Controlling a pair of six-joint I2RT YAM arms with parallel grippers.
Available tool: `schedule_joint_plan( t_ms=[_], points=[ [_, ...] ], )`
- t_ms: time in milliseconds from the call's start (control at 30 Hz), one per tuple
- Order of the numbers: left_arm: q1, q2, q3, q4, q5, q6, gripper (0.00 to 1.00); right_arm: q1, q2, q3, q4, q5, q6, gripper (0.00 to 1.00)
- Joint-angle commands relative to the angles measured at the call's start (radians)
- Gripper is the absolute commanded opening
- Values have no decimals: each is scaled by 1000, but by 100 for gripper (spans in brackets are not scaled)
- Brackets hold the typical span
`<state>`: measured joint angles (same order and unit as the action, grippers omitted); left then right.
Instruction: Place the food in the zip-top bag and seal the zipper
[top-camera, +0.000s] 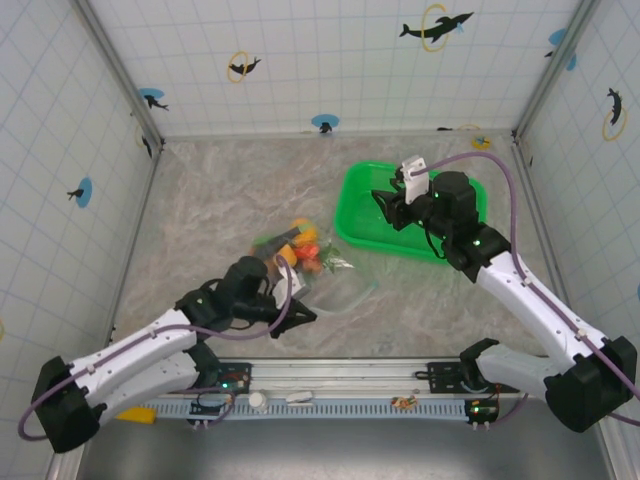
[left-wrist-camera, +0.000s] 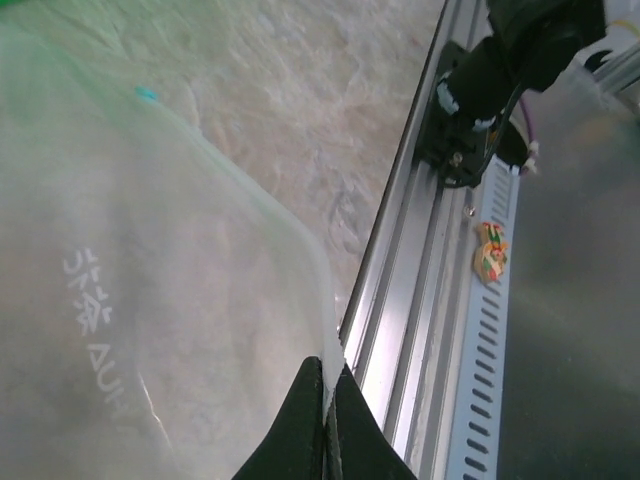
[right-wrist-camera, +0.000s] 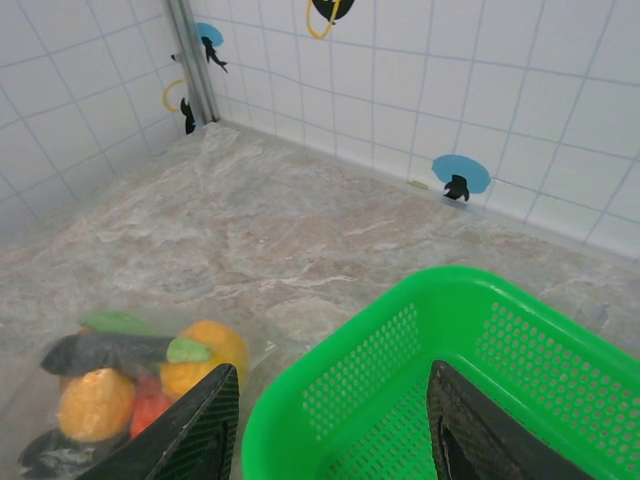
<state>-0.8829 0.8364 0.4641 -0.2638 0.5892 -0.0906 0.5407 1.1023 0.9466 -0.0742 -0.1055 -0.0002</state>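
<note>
- Clear, crinkly plastic first: the zip-top bag (top-camera: 345, 285) rests on the marbled surface (top-camera: 210, 200) with one edge lifted, between your two arms. The food (top-camera: 300, 248) is bunched at its far-left end.
- From the right wrist view you can pick out a dark eggplant (right-wrist-camera: 100, 352), a green cucumber (right-wrist-camera: 118, 322), an orange citrus (right-wrist-camera: 210, 350) and a red strawberry (right-wrist-camera: 150, 410) behind the film. Every piece I can see sits inside the bag, so I judge that filling is done and sealing is the step in hand.
- Your left claw (left-wrist-camera: 325, 420) is pinched together on the bag's near-right edge, with thin film trapped between the jaws, just beside the aluminium rail (left-wrist-camera: 420, 290).
- A pale ridge, which I take for the zipper (left-wrist-camera: 240, 185), runs from that pinch up and away to the left in the left wrist view. Treat that line as its long axis. Whether it is pressed shut cannot be told.
- Your right claw (right-wrist-camera: 330, 430) hangs with its jaws apart, holding nothing, over the left end of the green mesh basket (right-wrist-camera: 400, 330).
- From that claw the bag lies to the left and nearer the arm bases. The left arm is the closer one and holds one end, so the right arm would need to cross left and come down onto the ridge.
- Watch the film: it looks slippery and may pull out of the pinch.
</note>
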Motion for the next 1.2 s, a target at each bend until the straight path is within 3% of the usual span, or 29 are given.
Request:
schedule_joint_plan(
  t_ms=[0,133,233,367,433,567,633,667,700,867,967,1033,1167],
  points=[
    [-85,72,-56,143,-186,-126,3,31,2,-11,-30,99,-8,52],
    [-159,247,-72,291,-321,-233,10,56,-8,-7,-54,178,23,51],
    [-245,405,-23,371,-376,-208,10,66,-24,-23,-62,191,32,51],
    [-282,550,7,453,-409,-226,11,80,-50,-50,-75,194,28,51],
    [-287,582,-16,498,-404,-240,16,81,-64,-56,-91,191,23,51],
    [-294,572,-39,488,-394,-241,45,81,-83,-37,-133,192,1,53],
    [-300,511,-42,462,-400,-227,71,81,-88,-17,-156,192,-6,54],
    [-300,480,-43,447,-412,-224,77,79,-88,-9,-167,188,-14,55],
    [-300,439,-41,421,-432,-216,97,80,-88,5,-181,184,-26,56],
    [-300,269,31,245,-437,-117,98,73,-62,97,-325,276,-19,59],
    [-287,167,62,210,-461,-116,98,39,-34,158,-451,405,68,61],
    [-249,110,75,227,-499,-148,98,-29,-2,198,-568,505,208,62],
    [-122,101,134,255,-507,-208,97,-204,32,164,-647,445,354,62]
  ],
)
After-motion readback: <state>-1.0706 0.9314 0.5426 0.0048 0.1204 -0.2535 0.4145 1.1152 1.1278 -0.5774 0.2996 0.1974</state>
